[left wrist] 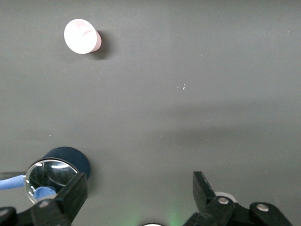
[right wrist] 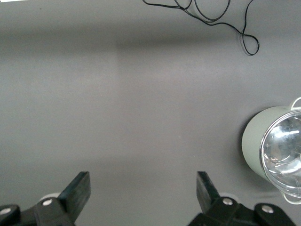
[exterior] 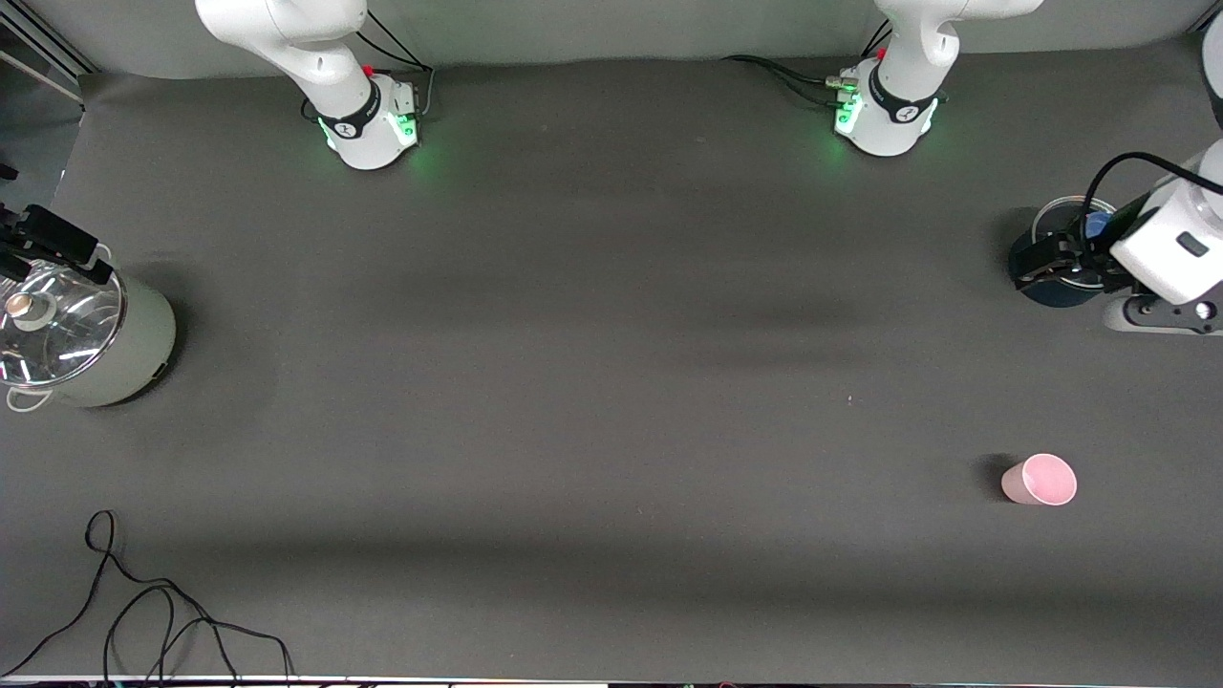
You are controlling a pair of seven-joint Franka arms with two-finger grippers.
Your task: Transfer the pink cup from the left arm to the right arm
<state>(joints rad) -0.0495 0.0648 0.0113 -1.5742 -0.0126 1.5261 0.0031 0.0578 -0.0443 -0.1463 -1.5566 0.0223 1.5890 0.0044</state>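
Nothing picked up yet.
The pink cup [exterior: 1040,480] stands alone near the left arm's end; left gripper [exterior: 1051,260] and right gripper [exterior: 43,244] hover with fingers apart, so the left must descend onto it.

Cut off and covered around the dark blue pot

The left gripper [exterior: 1037,260] covers part of the dark blue pot [exterior: 1059,287]; the left arm [exterior: 1170,244] above that pot runs off the frame edge, and the blue thing [left wrist: 44,192] on top of its lid is the knob.
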